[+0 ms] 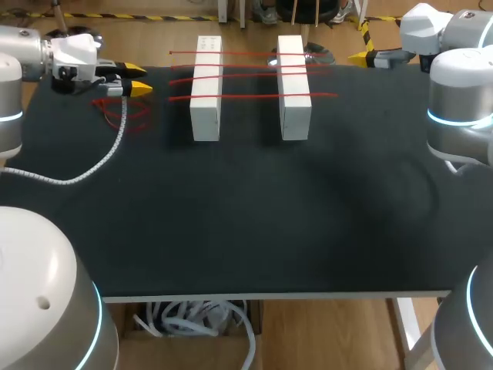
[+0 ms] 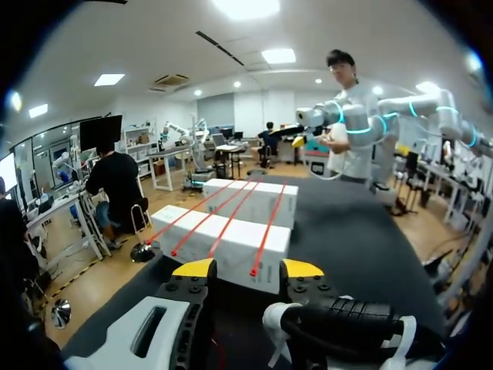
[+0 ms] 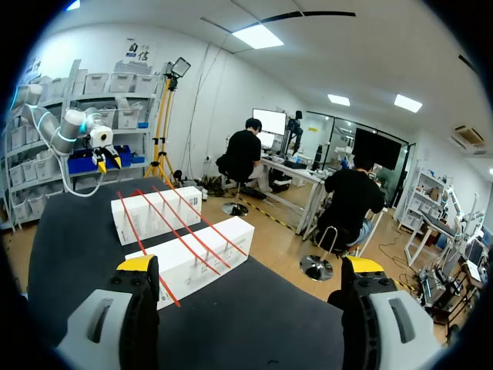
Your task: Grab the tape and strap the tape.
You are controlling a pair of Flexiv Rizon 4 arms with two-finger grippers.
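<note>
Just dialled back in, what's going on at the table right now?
The right arm holds nothing. The left gripper is part shut at the far left corner of the table, close to a loose tangle of red tape. The right gripper is open at the far right edge. Four red tape strips lie stretched across the two white blocks.

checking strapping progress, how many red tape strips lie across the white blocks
4 red tape strips, parallel, each bridging both white blocks; a loose red tape coil lies beside the left gripper.
</note>
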